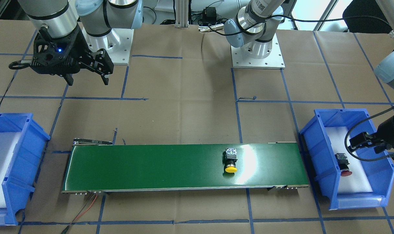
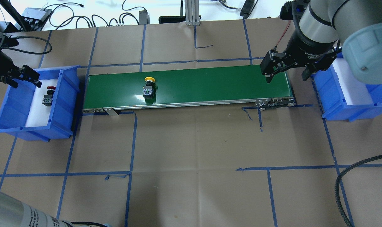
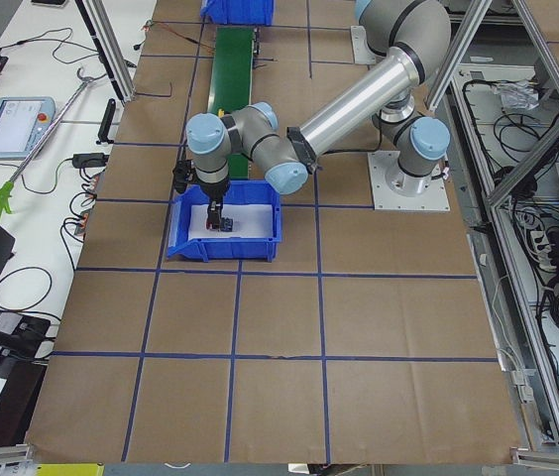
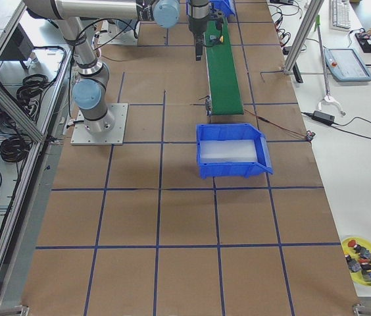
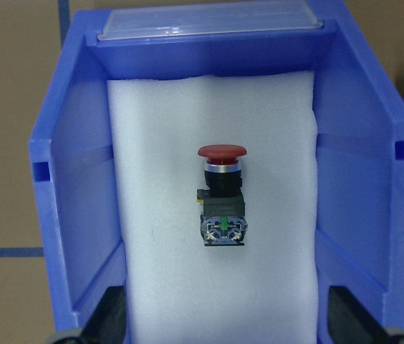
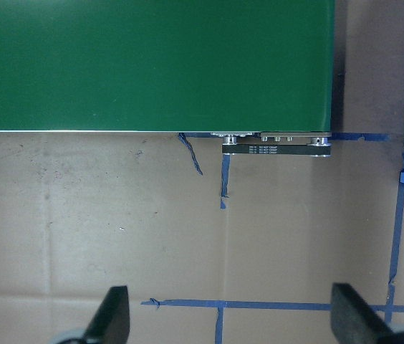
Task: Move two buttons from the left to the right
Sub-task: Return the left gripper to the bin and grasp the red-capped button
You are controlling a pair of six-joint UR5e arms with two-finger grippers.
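The yellow button (image 1: 230,161) lies on its side on the green conveyor belt (image 1: 151,165), toward the belt's left-arm end; it also shows in the overhead view (image 2: 149,86). The red button (image 5: 221,197) lies on white foam in the left blue bin (image 5: 66,179), seen also in the overhead view (image 2: 48,96) and the front view (image 1: 343,164). My left gripper (image 2: 25,80) hangs open and empty above that bin, over the red button. My right gripper (image 2: 287,77) is open and empty beside the belt's other end, with only table below it (image 6: 231,319).
The right blue bin (image 2: 336,104) with a white foam liner stands past the belt's right end. Blue tape lines cross the brown table. A yellow dish (image 4: 363,253) with several spare buttons sits at the far table edge. Cables run along the table's back.
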